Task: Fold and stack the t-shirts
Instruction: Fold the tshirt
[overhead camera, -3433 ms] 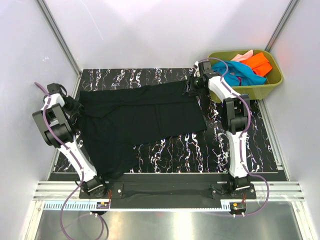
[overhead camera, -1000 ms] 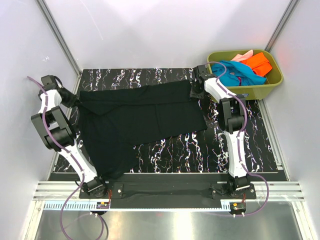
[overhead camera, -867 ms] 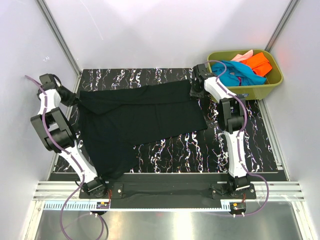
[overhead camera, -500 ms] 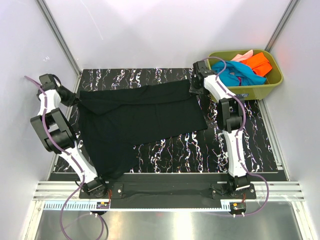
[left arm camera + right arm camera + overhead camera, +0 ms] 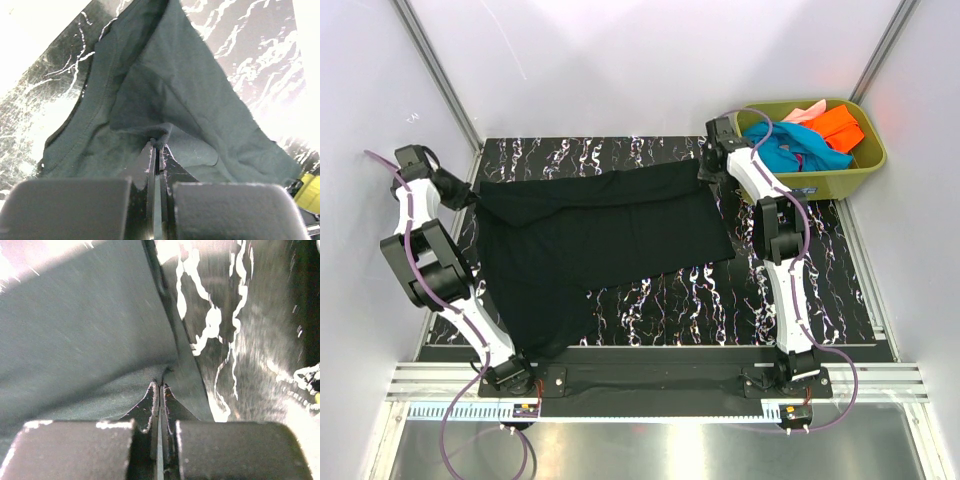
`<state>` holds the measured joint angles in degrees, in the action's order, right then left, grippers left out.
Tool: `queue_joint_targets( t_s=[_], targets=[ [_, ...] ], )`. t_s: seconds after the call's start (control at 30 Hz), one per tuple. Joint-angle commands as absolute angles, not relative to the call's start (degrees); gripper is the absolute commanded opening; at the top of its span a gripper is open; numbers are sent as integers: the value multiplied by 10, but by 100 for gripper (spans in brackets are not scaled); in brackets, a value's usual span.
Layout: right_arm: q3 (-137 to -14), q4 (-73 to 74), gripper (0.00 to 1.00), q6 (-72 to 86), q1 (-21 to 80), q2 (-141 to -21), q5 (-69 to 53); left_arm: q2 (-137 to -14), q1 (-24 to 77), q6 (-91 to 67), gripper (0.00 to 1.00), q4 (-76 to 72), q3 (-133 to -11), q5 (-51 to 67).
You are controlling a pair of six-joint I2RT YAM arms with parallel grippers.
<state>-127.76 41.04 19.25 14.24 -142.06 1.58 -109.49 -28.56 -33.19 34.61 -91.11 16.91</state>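
A large black t-shirt (image 5: 590,235) lies spread over the dark marbled table (image 5: 800,290). My left gripper (image 5: 460,196) is shut on a pinch of the shirt's far left edge; in the left wrist view the black t-shirt (image 5: 170,95) rises from the left gripper (image 5: 159,146) as a tent of cloth. My right gripper (image 5: 704,172) is shut on the shirt's far right corner; the right wrist view shows the black t-shirt (image 5: 85,335) nipped in the right gripper (image 5: 161,386). Teal (image 5: 790,145), orange (image 5: 840,125) and pink (image 5: 804,113) t-shirts lie heaped in the tub.
An olive-green plastic tub (image 5: 865,170) stands at the far right corner, just behind my right arm. White walls with metal rails close in the table on the left, back and right. The arm bases sit on the near rail.
The right gripper has shut on the shirt's far right corner. Both grippers have drawn slightly outward and back, pulling the far edge straighter.
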Motion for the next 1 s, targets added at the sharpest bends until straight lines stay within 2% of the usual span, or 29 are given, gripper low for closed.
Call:
queue_joint_targets(
  t_s=[0.0,0.23,0.6,0.97],
  targets=[
    [-1326,339,0,185,136,-1397,39,-1036,-288,-348,0,326,-936,182],
    [-1449,263,0,161,123,-1451,1,-1012,-289,-362,0,326,-986,192],
    [-1476,95,0,170,105,-1484,-52,-1027,-288,-400,0,216,-1018,236],
    [-1522,47,0,163,98,-1535,-60,-1051,-286,-405,0,191,-1023,258]
  ],
)
